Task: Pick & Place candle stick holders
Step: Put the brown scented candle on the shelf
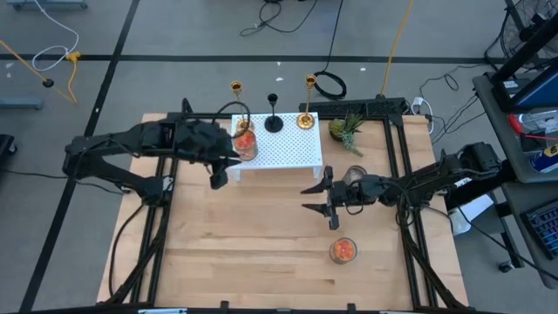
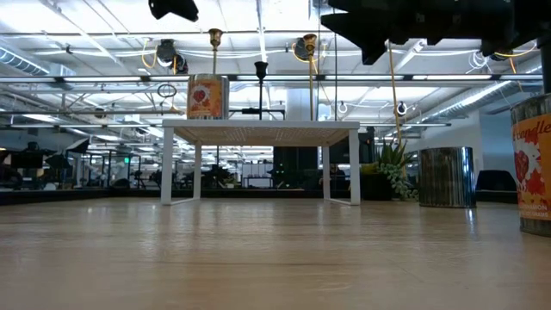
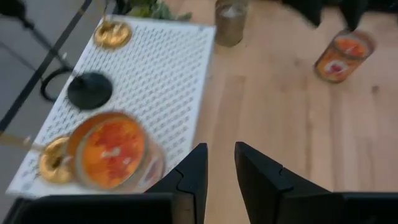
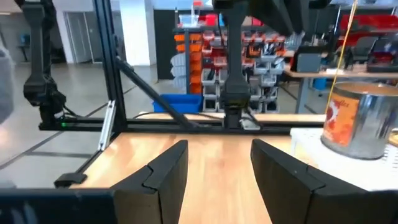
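Wooden table [image 1: 261, 244], pale planks, both arms over it. At its far edge stands a small white perforated stand [image 1: 288, 153] on legs, serving as a raised shelf.

Left arm reaches in from the left; left gripper [image 1: 218, 172] hangs at the stand's near left corner. Its wrist view shows the fingers [image 3: 189, 177] only narrowly parted, nothing between them. Right arm comes in from the right; right gripper [image 1: 319, 198] sits over open table, in front of the stand's right end, jaws partly open and empty.

On the stand's left end: an orange-topped candle jar [image 1: 245, 145]. A second like jar [image 1: 343, 250] stands on the near table, and a grey tin [image 1: 353, 175] just beside the right gripper. A small potted plant [image 1: 346, 129] sits off the stand's right end.

Candle stick holders, all three upright along the stand's far edge: one brass holder [image 1: 237, 109] at far left behind the jar, the black holder [image 1: 274, 120] in the middle, the other brass holder [image 1: 306, 113] at far right. Row looks orderly; my guess is they are lined up clear of the jar.

Relative to jaws: none is touched or bracketed. Left gripper is nearest the left brass one but the jar stands between. Right gripper is well apart from all.
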Tool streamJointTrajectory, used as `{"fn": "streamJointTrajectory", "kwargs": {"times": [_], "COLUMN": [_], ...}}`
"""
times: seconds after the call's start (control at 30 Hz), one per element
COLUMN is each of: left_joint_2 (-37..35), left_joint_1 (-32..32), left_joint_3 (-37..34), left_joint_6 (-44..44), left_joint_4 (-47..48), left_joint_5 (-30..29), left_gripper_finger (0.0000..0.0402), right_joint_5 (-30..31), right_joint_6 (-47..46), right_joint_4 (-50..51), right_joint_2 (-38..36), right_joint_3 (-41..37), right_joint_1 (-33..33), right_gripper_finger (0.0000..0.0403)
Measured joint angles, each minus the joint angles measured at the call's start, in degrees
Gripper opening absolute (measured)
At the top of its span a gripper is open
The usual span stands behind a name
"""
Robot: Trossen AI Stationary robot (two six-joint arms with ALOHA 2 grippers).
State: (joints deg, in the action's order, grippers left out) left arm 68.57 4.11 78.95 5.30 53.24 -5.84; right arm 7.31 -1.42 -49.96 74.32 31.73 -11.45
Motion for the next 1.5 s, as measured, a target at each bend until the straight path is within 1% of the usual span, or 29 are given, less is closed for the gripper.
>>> {"fn": "streamJointTrajectory", "kwargs": {"times": [0.07, 0.2, 0.3, 0.37, 0.43, 0.5, 0.57, 0.63, 0.7, 0.77, 0.87, 1.1, 1.3, 1.4, 1.5], "left_joint_2": [-1.08, -4.47, -7.94, -10.41, -12.71, -14.83, -16.40, -17.74, -18.41, -18.74, -18.80, -18.76, -18.76, -18.76, -18.76], "left_joint_1": [-1.86, -5.43, -7.14, -7.84, -8.46, -8.85, -9.13, -9.14, -9.14, -9.14, -9.13, -9.15, -9.15, -9.15, -9.15], "left_joint_3": [-1.91, -8.89, -15.83, -20.78, -25.13, -28.98, -31.70, -33.73, -34.47, -34.62, -34.60, -34.62, -34.62, -34.62, -34.62], "left_joint_6": [-0.55, -1.66, -1.78, -0.74, 0.87, 2.52, 3.50, 4.02, 4.11, 4.03, 3.99, 3.76, 3.83, 3.83, 3.85], "left_joint_4": [-3.00, -10.56, -15.61, -19.46, -23.58, -26.60, -28.36, -29.37, -29.96, -29.60, -30.42, -30.43, -29.75, -29.42, -29.41], "left_joint_5": [-0.95, -5.47, -7.34, -7.48, -7.28, -7.28, -7.32, -7.35, -7.59, -7.87, -7.96, -7.74, -7.28, -7.26, -7.26], "left_gripper_finger": [0.0088, 0.0088, 0.0088, 0.0088, 0.0088, 0.0088, 0.0088, 0.0088, 0.0088, 0.0088, 0.0088, 0.0088, 0.0088, 0.0088, 0.0088], "right_joint_5": [0.07, 0.83, 5.64, 10.70, 15.46, 17.92, 18.43, 18.47, 18.53, 18.60, 18.58, 19.66, 16.51, 16.52, 16.26], "right_joint_6": [-0.87, -2.49, -4.25, -6.39, -10.90, -16.87, -23.84, -31.58, -37.74, -40.33, -40.79, -38.40, -38.42, -37.78, -35.51], "right_joint_4": [4.16, 21.33, 35.84, 48.12, 61.05, 71.11, 79.97, 86.81, 93.45, 96.93, 100.33, 100.36, 98.85, 98.67, 98.13], "right_joint_2": [-0.85, -1.83, -1.78, -2.20, -2.69, -3.30, -3.93, -3.95, -4.08, -4.10, -4.02, -3.78, -3.78, -3.78, -3.80], "right_joint_3": [1.44, 7.17, 12.22, 15.64, 18.19, 19.50, 19.49, 19.47, 19.41, 19.42, 19.40, 16.63, 13.60, 13.28, 13.28], "right_joint_1": [-0.73, -2.38, -4.05, -4.94, -5.56, -5.42, -4.68, -3.88, -3.07, -2.20, -0.68, 3.81, 6.97, 7.33, 7.37], "right_gripper_finger": [0.0173, 0.0173, 0.0173, 0.0173, 0.0173, 0.0173, 0.0173, 0.0173, 0.0173, 0.0173, 0.0172, 0.0157, 0.0142, 0.0118, 0.0070]}}
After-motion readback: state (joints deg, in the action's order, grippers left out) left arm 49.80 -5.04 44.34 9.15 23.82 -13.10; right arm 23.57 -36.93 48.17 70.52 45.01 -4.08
